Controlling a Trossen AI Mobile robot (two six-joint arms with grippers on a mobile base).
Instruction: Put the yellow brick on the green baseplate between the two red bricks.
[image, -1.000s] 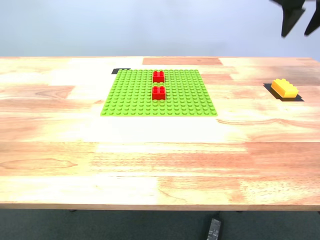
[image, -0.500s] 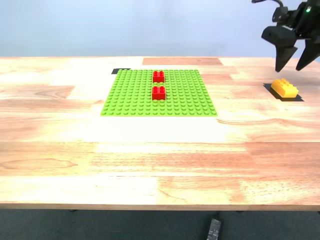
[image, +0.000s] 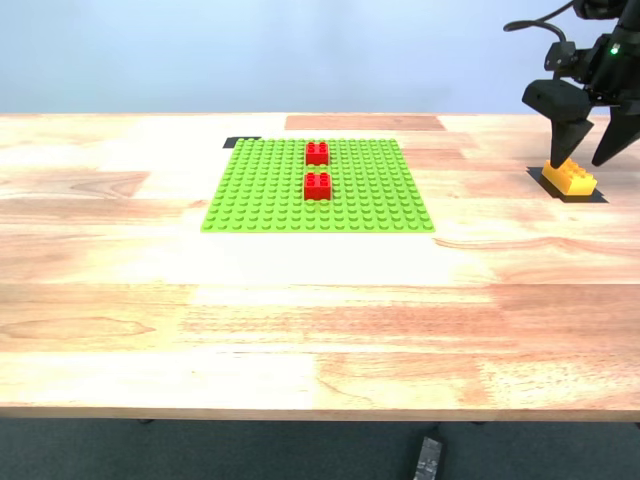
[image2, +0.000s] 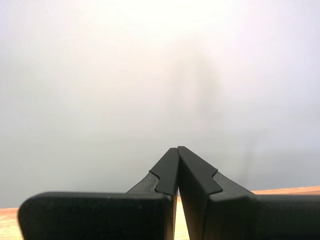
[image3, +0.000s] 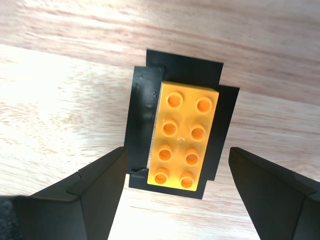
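The second gripper (image3: 175, 190) is hovering wide open just above the yellow brick (image3: 183, 141), fingers straddling its long sides at the exterior view's far right.

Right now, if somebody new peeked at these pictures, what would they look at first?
Probably the big green baseplate in the middle of the wooden table, with the two red bricks standing on it, one behind the other. Next, at the exterior view's right, my second gripper hangs open just over the yellow brick, which sits on a black patch.
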